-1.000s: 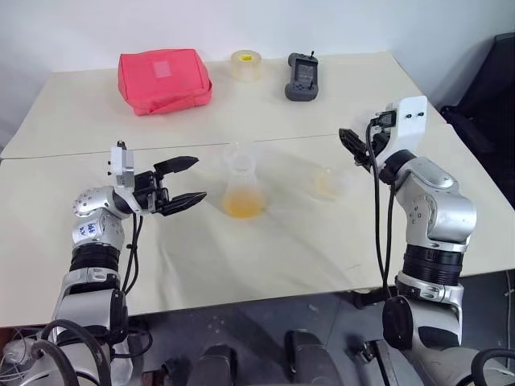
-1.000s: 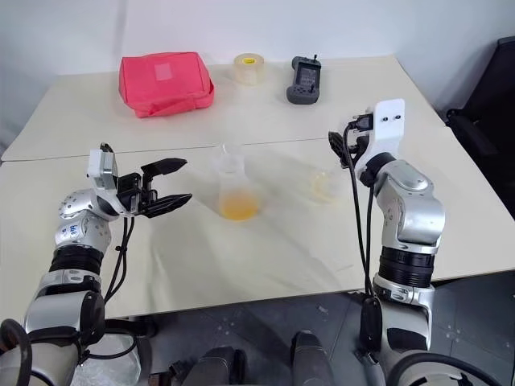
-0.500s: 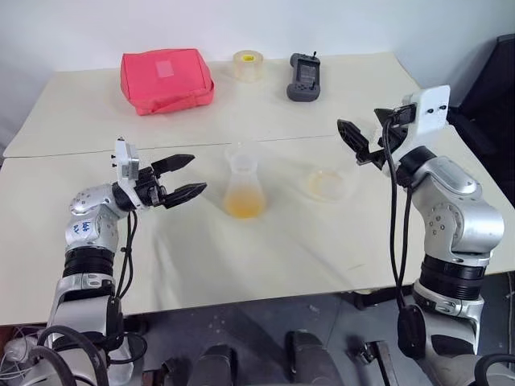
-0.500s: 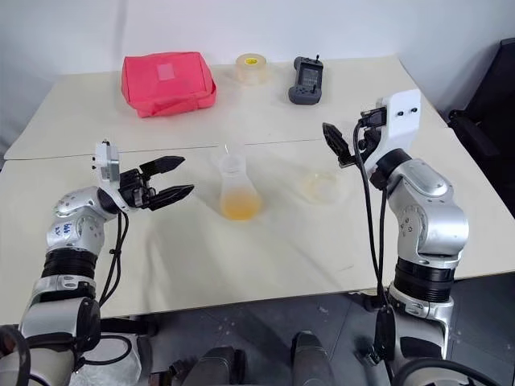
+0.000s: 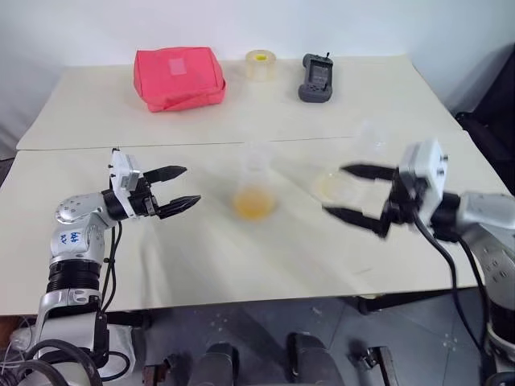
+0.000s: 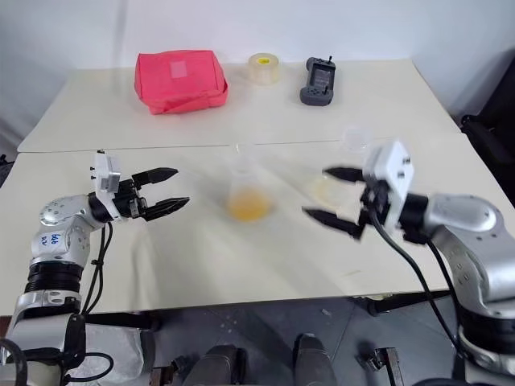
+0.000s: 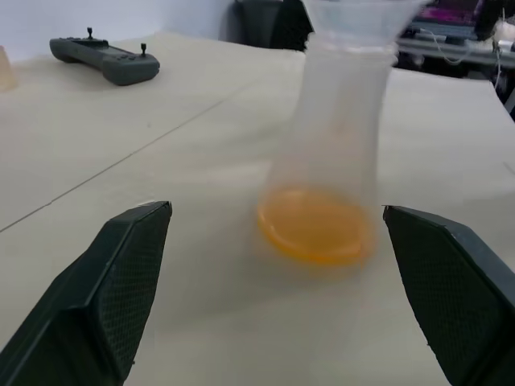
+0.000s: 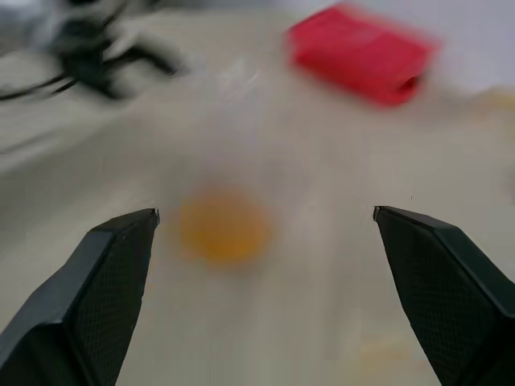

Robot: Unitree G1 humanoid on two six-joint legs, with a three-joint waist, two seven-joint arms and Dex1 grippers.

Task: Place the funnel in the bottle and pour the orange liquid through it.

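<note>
A clear flask-shaped bottle (image 5: 254,186) stands upright near the middle of a pale table (image 5: 201,257). A small pool of orange liquid (image 5: 253,203) sits in its round base. A tiny clear funnel (image 7: 360,16) rests in the bottle's neck.

The left gripper (image 5: 170,189) hangs level to the left of the bottle, near it but not touching, and points toward it. Its two black fingers are spread wide apart with nothing between them.

The right gripper (image 5: 359,194) hangs on the other side of the bottle, a little farther from it and nearer the robot, also pointing toward it. Its fingers are spread wide and hold nothing.

A clear, wide-mouthed cup (image 5: 333,186) lies on the table to the right of the bottle, just behind the right gripper's fingers; whether they touch cannot be told.

Well beyond the bottle, along the far edge of the table, lie a red pouch (image 5: 179,77), a roll of tape (image 5: 260,64) and a dark handheld controller (image 5: 315,78).
</note>
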